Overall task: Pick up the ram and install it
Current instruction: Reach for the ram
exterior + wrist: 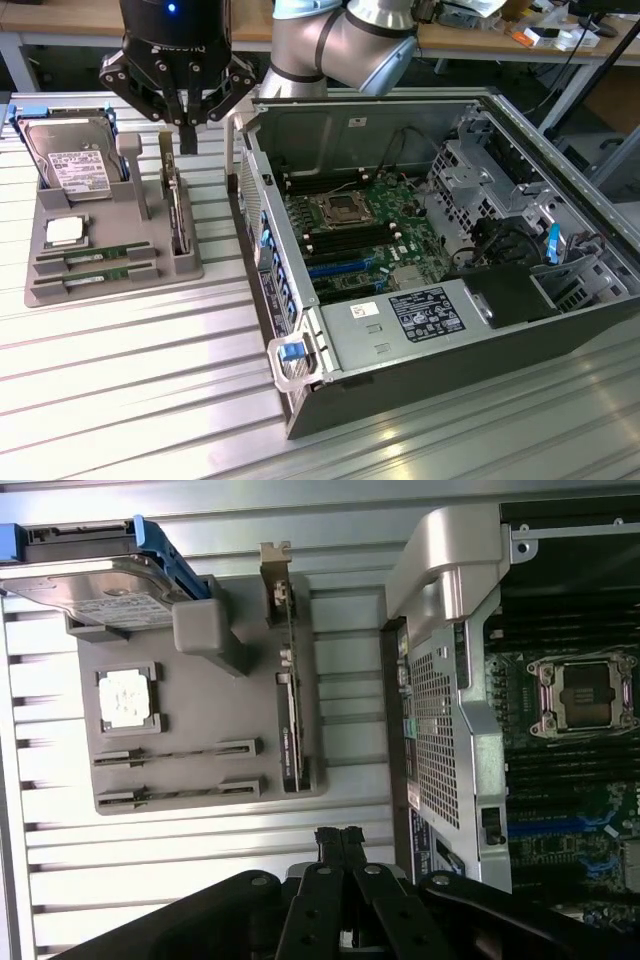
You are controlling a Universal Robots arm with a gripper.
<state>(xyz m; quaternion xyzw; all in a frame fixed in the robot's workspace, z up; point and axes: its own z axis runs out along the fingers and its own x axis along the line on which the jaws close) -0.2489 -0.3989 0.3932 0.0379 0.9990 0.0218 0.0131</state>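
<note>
- Standing open on the slatted table (pixel 120 400), one computer case (pixel 450 310) exposes one motherboard (pixel 360 235). No stick can be made out in its memory slots, so installation is judged not begun.
- One grey holder tray (pixel 120 225) sits beside the case.
- One gripper (pixel 188 140) hangs above the tray, jaws pressed together and holding nothing. Pickup is not done.
- One hard drive (pixel 75 165) and one upright card (pixel 177 210) stand in the tray.
- Two ram sticks (pixel 95 257) lie side by side in tray slots, untouched.
- One processor chip (pixel 63 232) rests just beside them.
</note>
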